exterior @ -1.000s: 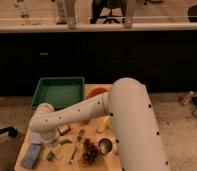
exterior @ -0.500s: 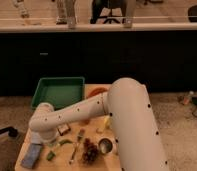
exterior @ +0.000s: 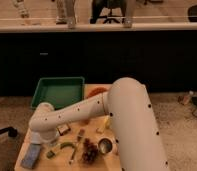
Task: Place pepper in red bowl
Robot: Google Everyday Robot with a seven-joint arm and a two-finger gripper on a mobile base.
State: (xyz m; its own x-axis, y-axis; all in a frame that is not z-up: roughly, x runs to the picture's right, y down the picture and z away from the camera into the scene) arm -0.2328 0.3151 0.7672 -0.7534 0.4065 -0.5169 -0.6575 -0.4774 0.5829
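Observation:
The pepper, long, green and curved, lies on the wooden table near its front left. My gripper hangs under the white wrist at the pepper's left end and is shut. The wrist hides its fingers, so I cannot tell whether they hold the pepper. The red bowl stands at the back of the table, right of the green tray, with my arm covering part of it.
A green tray sits at the table's back left. A blue packet lies at the front left, a stubby yellow-green item beside it. Dark grapes, a metal cup and a yellow item lie near the pepper.
The gripper has closed at the pepper's left end. The arm has hardly moved, the pepper has shifted to the right, and the other objects on the table lie where they were.

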